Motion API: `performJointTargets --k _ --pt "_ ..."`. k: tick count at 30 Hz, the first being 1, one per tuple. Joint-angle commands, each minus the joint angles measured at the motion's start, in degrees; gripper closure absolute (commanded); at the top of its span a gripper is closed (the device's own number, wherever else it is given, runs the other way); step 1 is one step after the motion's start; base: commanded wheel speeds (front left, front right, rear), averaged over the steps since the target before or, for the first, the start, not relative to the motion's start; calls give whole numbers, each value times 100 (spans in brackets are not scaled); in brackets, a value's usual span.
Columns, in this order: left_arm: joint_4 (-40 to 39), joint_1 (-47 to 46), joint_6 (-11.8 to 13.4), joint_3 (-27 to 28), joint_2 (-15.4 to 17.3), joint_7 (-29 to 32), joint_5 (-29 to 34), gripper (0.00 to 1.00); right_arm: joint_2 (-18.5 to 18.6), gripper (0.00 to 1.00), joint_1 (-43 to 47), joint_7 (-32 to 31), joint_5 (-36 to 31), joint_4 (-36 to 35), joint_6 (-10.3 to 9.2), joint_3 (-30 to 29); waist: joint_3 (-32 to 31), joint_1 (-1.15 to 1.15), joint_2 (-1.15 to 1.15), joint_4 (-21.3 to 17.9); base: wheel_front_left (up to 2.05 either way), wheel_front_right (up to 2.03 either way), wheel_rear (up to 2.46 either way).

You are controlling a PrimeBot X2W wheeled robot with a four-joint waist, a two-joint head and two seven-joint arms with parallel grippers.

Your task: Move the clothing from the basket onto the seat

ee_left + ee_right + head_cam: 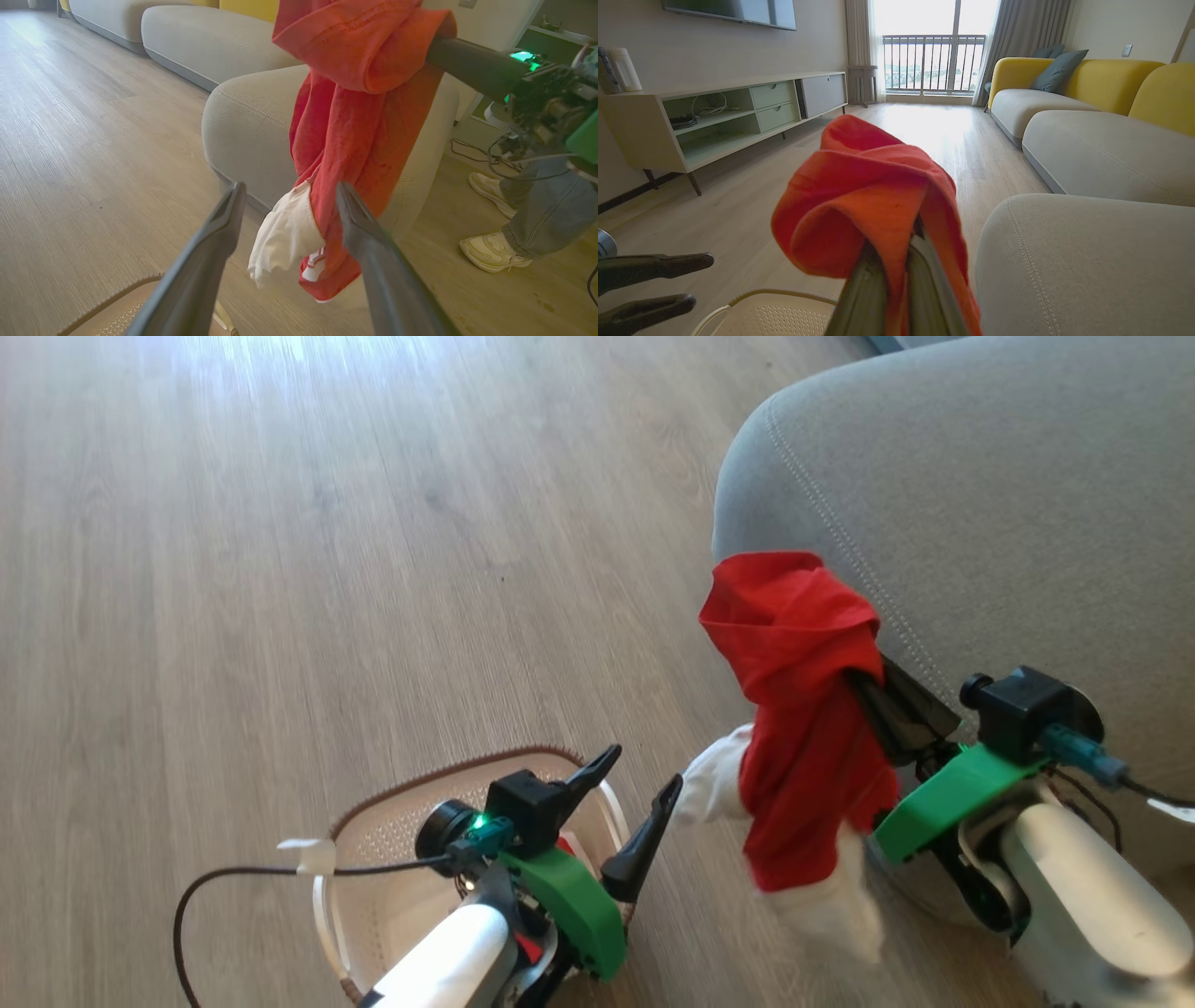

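At your lower left, the cream basket [373,859] is sitting on the wooden floor [280,569], its near end running off the frame and partly hiding behind your left arm. Your left gripper [642,767] is hovering over its right end with jaws spread wide, gripping nothing. Further right, the clothing [803,709], a red garment with white fabric trailing below, is dangling just beside the grey seat [980,476], its lower end looking blurred. Your right gripper [868,681] is clamping the red cloth, with folds hiding its fingertips. Your left wrist view is also showing a person's pale shoes [493,252] beyond the seat.
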State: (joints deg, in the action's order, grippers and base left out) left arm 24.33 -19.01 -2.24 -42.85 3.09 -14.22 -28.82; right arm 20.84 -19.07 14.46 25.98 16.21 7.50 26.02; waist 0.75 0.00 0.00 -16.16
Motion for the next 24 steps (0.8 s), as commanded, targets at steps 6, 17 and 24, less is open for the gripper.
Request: performJointTargets --k 6,17,24 --pt "-302 -851 126 137 -20 19 113 0 -4 100 -937 52 384 -82 -1 -407 1159 0 0 213 0 0 0" --pt "-577 -1827 246 287 157 116 445 0 623 100 -4193 -33 197 669 -1 -2318 3357 0 0 698 0 0 0" --pt "-715 -2015 307 356 154 38 507 0 1518 100 -6184 -581 -197 1651 -1 -3506 4091 0 0 949 0 0 0"
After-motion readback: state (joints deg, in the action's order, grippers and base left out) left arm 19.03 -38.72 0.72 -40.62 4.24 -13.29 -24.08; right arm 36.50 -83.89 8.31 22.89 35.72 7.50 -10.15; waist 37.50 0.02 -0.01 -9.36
